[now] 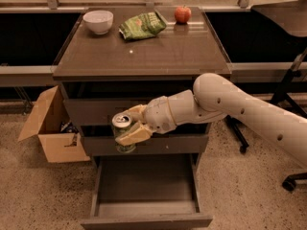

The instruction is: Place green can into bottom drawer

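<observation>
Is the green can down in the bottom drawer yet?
No, the gripper holds the green can in the air, above the open bottom drawer.

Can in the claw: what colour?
Green can, silver top, gripped by the claw above the open bottom drawer; camera view.

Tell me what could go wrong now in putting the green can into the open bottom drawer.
1. The beige two-finger claw holds the small green and white metal can high above the open dark grey-brown bottom drawer; released here, it may bounce or tip.
2. The can hangs near the drawer's left side, so it might strike that wall.
</observation>
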`<state>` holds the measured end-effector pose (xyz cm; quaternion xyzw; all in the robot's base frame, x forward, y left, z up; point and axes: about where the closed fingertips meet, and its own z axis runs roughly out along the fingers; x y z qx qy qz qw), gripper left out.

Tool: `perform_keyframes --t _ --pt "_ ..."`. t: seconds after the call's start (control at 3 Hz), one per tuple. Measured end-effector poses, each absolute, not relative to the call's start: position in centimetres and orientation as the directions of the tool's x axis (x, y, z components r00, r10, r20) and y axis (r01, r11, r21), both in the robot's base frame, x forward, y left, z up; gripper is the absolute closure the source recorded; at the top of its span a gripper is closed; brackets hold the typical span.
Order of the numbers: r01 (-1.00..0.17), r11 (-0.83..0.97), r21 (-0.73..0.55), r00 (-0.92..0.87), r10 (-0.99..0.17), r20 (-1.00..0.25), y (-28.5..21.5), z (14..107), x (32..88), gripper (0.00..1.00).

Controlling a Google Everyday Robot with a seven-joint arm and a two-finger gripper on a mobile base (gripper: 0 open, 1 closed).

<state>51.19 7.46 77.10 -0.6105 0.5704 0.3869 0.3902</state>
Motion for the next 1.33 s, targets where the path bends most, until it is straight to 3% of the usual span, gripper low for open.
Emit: perform_keyframes --t 1.0,1.33 --pt "-0.994 -0.044 0.102 -0.071 -0.458 -0.886 6.4 61.7 46.0 1.0" --pt "-0.994 -0.044 0.102 -0.071 -0.458 -0.886 6.4 61.7 46.0 1.0"
